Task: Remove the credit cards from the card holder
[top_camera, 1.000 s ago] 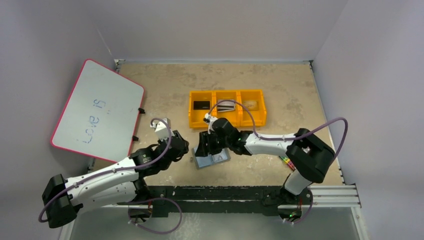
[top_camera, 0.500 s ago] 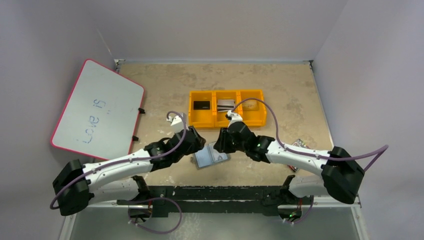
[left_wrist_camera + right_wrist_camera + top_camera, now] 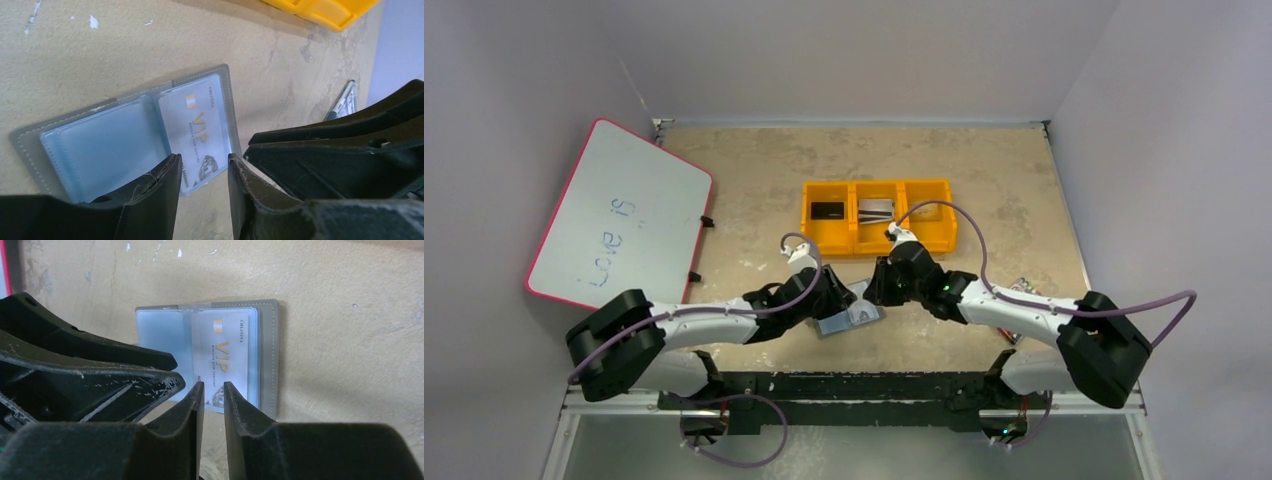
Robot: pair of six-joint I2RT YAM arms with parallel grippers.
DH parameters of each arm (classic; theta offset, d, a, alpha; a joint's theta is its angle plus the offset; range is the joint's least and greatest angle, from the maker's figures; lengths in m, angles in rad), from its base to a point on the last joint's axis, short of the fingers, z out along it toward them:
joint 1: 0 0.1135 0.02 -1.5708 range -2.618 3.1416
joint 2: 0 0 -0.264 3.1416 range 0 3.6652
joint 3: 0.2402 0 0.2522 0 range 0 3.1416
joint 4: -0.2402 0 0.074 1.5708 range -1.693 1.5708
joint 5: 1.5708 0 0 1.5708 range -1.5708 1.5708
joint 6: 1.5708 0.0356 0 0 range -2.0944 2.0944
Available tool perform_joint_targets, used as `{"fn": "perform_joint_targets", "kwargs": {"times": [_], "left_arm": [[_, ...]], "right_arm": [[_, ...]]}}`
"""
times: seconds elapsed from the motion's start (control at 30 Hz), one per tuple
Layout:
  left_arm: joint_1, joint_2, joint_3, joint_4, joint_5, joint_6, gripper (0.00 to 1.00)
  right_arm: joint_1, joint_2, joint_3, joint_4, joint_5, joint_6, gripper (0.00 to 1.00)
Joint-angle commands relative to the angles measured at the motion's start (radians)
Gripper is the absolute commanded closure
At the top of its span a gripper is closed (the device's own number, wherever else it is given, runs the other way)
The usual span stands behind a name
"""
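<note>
The card holder (image 3: 848,320) lies open and flat on the table, pale blue-grey inside. A pale VIP credit card (image 3: 200,122) sits in its right pocket, its lower end lying within the pocket edge; the left pocket (image 3: 102,145) looks empty. The holder (image 3: 270,350) and card (image 3: 222,352) also show in the right wrist view. My left gripper (image 3: 842,297) is open and empty, low at the holder's near edge (image 3: 204,162). My right gripper (image 3: 874,290) faces it, jaws a narrow gap apart and empty, just short of the card's end (image 3: 213,386).
A yellow three-part bin (image 3: 879,246) stands behind the holder, holding a black card (image 3: 827,210), a silver card (image 3: 876,210) and a beige card (image 3: 927,211). A whiteboard (image 3: 619,220) leans at the left. A small pack (image 3: 1022,288) lies at the right by the right arm.
My left arm has reached rightward, bringing its gripper up to the holder. My right gripper pulled back to the holder's right end and narrowed its jaws.
</note>
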Motion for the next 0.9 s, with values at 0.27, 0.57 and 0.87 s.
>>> {"fn": "perform_joint_targets", "kwargs": {"times": [0.27,0.57,0.87], "left_arm": [[-0.009,0.032,-0.058,0.123,0.023,-0.057,0.61],[-0.019,0.074,-0.067,0.138,0.026,-0.051,0.6],[-0.028,0.14,-0.093,0.253,0.033,-0.082,0.69]], "right_arm": [[-0.021,0.114,-0.009,0.049,-0.075,-0.043,0.76],[-0.022,0.183,-0.016,0.013,0.025,-0.036,0.78],[-0.021,0.224,-0.042,0.032,0.029,-0.012,0.8]]}}
